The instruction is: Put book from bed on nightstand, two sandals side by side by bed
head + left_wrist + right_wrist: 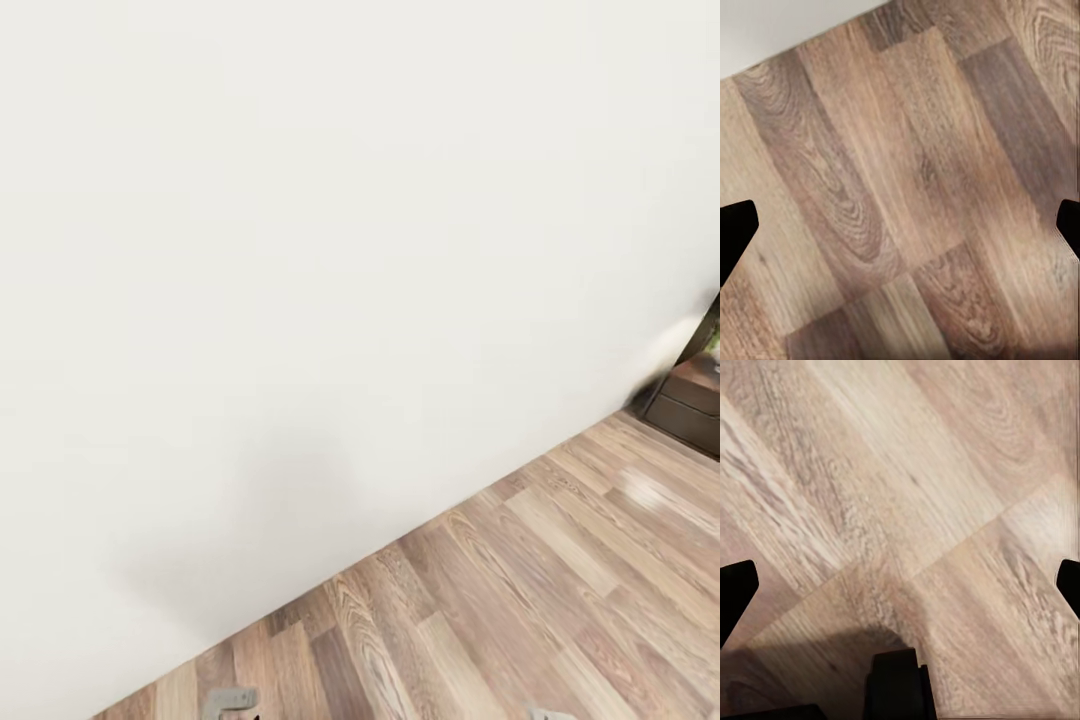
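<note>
Bedroom wall (300, 250): plain white, bare, meets floor along a slanting line in head view.
Bedroom floor (560, 600): mixed-tone wood planks, light tan to dark brown, glossy patch nr the nightstand; lies below the wall.
Nightstand (692, 405): dark brown wood cabinet, drawer front visible, upright on floor, right against the wall; partly cut off by edge of head view, so top & far side can't be made out.
Floor by wrist cams (907, 195): same planks seen close, strong grain, w/ strip of wall at one corner.
</note>
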Controlling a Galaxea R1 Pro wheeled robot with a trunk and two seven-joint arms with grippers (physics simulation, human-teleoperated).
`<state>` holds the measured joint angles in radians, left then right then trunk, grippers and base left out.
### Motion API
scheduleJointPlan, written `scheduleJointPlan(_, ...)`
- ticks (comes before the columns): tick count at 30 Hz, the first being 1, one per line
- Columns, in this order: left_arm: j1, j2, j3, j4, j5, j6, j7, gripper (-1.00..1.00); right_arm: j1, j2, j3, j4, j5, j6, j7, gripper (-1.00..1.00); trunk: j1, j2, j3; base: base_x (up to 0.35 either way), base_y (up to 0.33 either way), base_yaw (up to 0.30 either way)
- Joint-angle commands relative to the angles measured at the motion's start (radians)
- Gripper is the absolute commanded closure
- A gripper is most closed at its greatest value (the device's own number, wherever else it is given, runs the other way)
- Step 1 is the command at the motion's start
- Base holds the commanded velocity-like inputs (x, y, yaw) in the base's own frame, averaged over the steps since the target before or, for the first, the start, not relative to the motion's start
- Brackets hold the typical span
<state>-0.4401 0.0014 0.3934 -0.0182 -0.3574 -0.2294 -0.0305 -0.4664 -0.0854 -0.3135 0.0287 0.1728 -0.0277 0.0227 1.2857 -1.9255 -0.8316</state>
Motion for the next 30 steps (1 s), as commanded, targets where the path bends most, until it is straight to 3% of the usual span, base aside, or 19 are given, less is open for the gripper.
scheduleJointPlan(1, 0.000, 0.000, 0.008, 0.000, -0.006, -0.002, -0.003, -1.00, -0.001, -0.001, -0.009, 0.003, 0.010, -0.003, 0.002, -1.00, 0.000, 0.000, -0.001, 0.016, 0.001, -0.283)
scheduleJointPlan(16, 0.000, 0.000, 0.008, 0.000, -0.006, -0.002, -0.003, -1.00, -0.001, -0.001, -0.009, 0.003, 0.010, -0.004, 0.002, -1.00, 0.000, 0.000, -0.001, 0.005, 0.000, -0.283)
scheduleJointPlan(30, 0.000, 0.000, 0.008, 0.000, -0.006, -0.002, -0.003, -1.00, -0.001, -0.001, -0.009, 0.003, 0.010, -0.004, 0.002, -1.00, 0.000, 0.000, -0.001, 0.110, 0.000, -0.283)
